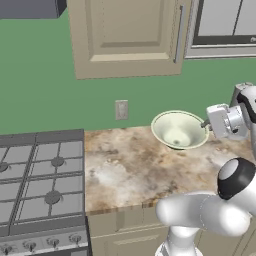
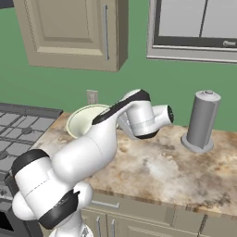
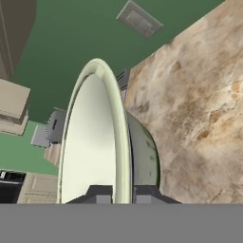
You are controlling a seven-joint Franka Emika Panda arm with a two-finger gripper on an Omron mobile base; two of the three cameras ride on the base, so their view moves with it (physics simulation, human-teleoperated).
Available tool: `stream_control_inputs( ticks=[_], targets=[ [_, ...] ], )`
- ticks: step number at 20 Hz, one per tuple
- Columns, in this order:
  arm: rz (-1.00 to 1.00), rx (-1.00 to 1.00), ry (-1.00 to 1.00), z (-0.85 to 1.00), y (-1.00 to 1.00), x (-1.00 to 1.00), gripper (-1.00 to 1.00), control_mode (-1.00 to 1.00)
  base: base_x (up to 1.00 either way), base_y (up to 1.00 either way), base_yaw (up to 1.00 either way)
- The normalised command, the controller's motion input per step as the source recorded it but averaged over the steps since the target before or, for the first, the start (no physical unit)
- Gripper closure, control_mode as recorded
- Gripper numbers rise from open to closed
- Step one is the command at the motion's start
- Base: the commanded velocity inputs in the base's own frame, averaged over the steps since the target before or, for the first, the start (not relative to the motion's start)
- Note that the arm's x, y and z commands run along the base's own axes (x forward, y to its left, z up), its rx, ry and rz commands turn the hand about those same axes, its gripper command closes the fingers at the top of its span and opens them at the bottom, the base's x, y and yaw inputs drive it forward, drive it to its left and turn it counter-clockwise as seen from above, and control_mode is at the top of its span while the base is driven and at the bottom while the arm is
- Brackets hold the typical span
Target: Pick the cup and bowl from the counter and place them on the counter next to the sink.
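The pale cream-green bowl (image 1: 179,131) hangs upright, about level, above the back of the marbled counter (image 1: 130,170), its opening facing up. My gripper (image 1: 205,124) is shut on its right rim. In the hand view the bowl (image 3: 92,142) stands edge-on, and the two fingertips of the gripper (image 3: 122,194) pinch the thin rim between them. From the right base view the bowl (image 2: 83,119) shows partly behind my arm. The cup and the sink are out of view.
A grey gas stove (image 1: 40,180) borders the counter on the left. A tall grey-white roll on a stand (image 2: 202,120) sits at the back right. A wall outlet (image 1: 121,109) is behind the bowl, with a beige cabinet (image 1: 130,35) overhead.
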Motion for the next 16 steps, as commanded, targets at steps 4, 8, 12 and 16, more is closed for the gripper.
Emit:
stream_control_inputs(
  ticks=[4, 8, 12, 16],
  targets=[
    [0.0, 0.0, 0.0, 0.0, 0.0, 0.0, 1.0, 1.0, -0.25, 0.24, 0.01],
    [0.0, 0.0, 0.0, 0.0, 0.0, 0.0, 1.0, 1.0, -1.0, 0.37, 0.05],
    [0.0, 0.0, 0.0, 0.0, 0.0, 0.0, 1.0, 1.0, -0.95, 0.44, 0.07],
    [0.0, 0.0, 0.0, 0.0, 0.0, 0.0, 1.0, 1.0, -0.2, 0.21, 0.05]
  ],
)
